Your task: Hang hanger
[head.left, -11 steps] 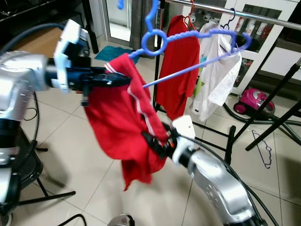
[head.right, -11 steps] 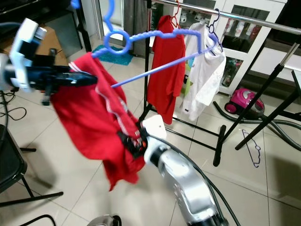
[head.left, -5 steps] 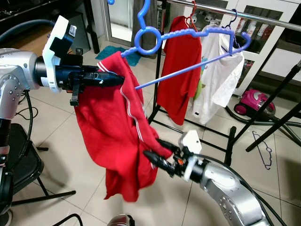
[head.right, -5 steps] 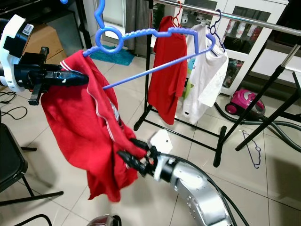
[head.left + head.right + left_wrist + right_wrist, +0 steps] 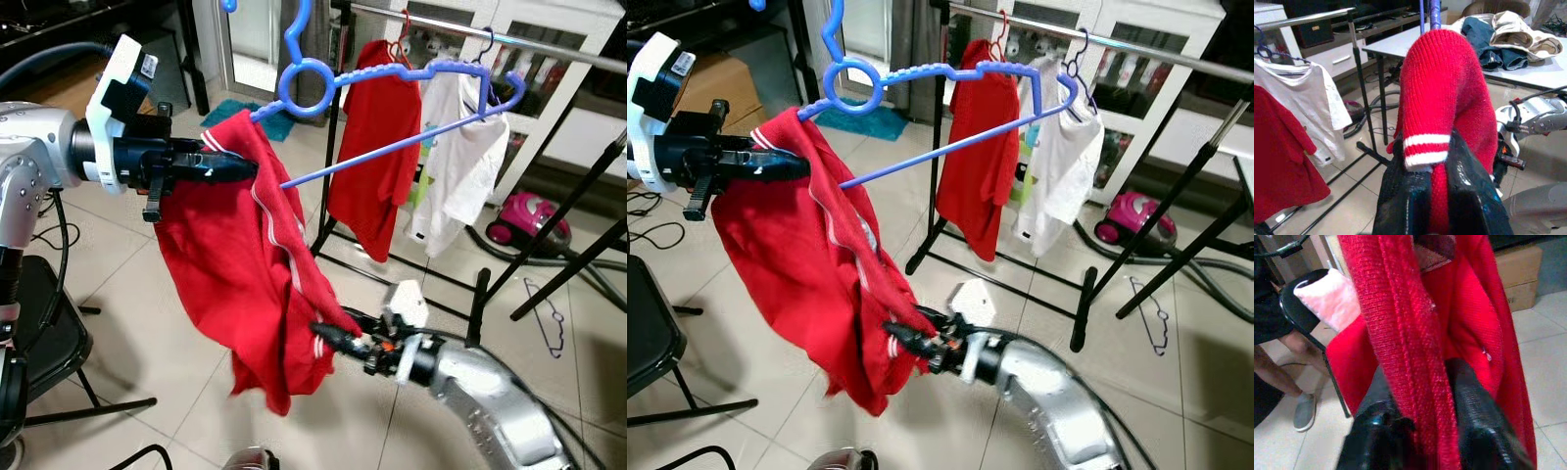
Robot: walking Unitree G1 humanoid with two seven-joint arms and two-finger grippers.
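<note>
- My left gripper [image 5: 240, 168] is clamped on the striped cuff of the red sweater [image 5: 240, 284], which the left wrist view shows pinched between the fingers.
- The blue hanger [image 5: 392, 108] sits high in front of me, one end tucked into the sweater near that grip, its hook above the ring and well short of the rail [image 5: 549, 44].
- My right gripper [image 5: 328, 338] is low down, closed on the edge of the sweater's neck opening — the right wrist view shows knit squeezed between both fingers.
- Risk one: I judge that only one end of the hanger is inside the sweater, so any tug from the right gripper could drag the knit off it.
- Risk two: the hanger seems held by my left gripper only through the cloth — a tilt on the way up could let it slide out and drop to the floor [image 5: 167, 323].
- Risk three: the rail already holds a red shirt [image 5: 377, 147] and a white shirt [image 5: 470, 166]; the long blue bar could snag them.
</note>
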